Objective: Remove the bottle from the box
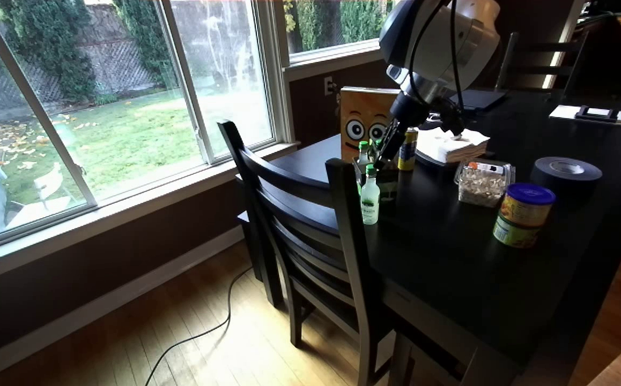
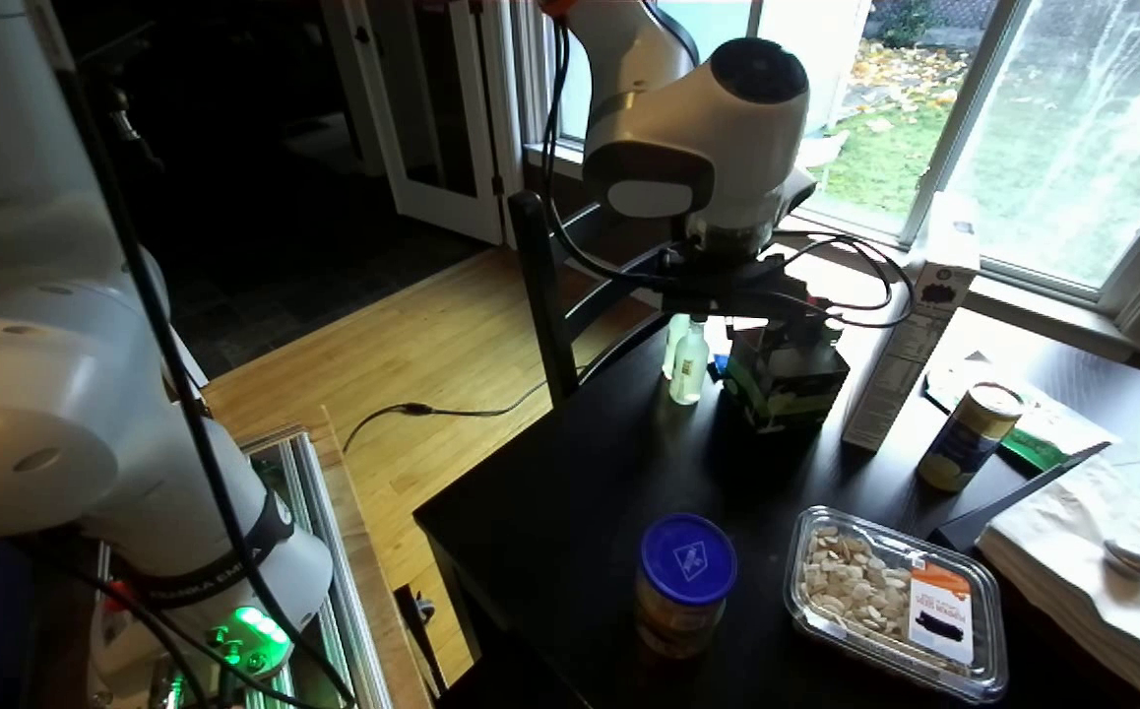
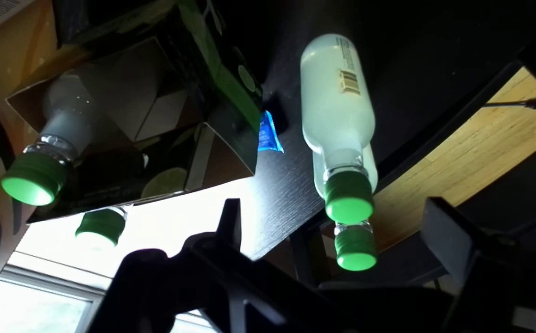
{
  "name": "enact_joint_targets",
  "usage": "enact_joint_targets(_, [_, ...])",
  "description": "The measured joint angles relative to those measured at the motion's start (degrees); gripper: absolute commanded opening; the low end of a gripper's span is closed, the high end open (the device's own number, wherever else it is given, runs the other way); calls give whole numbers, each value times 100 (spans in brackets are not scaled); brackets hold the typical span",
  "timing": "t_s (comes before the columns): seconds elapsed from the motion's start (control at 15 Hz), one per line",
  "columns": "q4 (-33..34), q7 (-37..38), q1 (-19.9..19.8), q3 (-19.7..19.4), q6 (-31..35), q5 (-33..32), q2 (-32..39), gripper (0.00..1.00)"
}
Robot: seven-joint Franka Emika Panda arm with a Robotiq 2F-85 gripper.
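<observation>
The dark worktop (image 1: 450, 252) carries the task's items. On it, the tall eye-printed box (image 1: 363, 112) stands just beside the shorter open box (image 2: 772, 399), green-marked and taken to be the container meant. The end effector (image 3: 337, 224) hangs close to the open box, spread, with nothing in its grip. Judged against the task, removal is partial. Out: a front bottle (image 3: 337, 101), upright on the worktop and apart from the open box, with a rear bottle (image 3: 356, 247) close behind it. Outstanding: an inside bottle (image 3: 59, 134), within the open box, its neck above the rim; grasp, lift-out and set-down remain. A further green cap (image 3: 101, 226) shows past the rim; whether its bottle is inside cannot be told.
</observation>
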Motion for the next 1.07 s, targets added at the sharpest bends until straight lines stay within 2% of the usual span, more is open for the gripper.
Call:
enact_joint_targets(0.13, [-119, 341, 0, -64, -156, -425, -245, 100])
enact_joint_targets(0.27, [-200, 626, -3, -152, -588, -802, -570, 100])
enact_joint_targets(0.53, [-229, 1953, -14, -479, -1960, -1948, -1274, 100])
enact_joint_targets(0.8, [-207, 3173, -74, -784, -3215, -2487, -1840, 100])
enact_joint_targets(1.0, [-211, 4008, -135, -947, -3579, -2760, -2023, 100])
enact_joint_targets(1.07, [-211, 4045, -136, -980, -3586, -2779, -2031, 100])
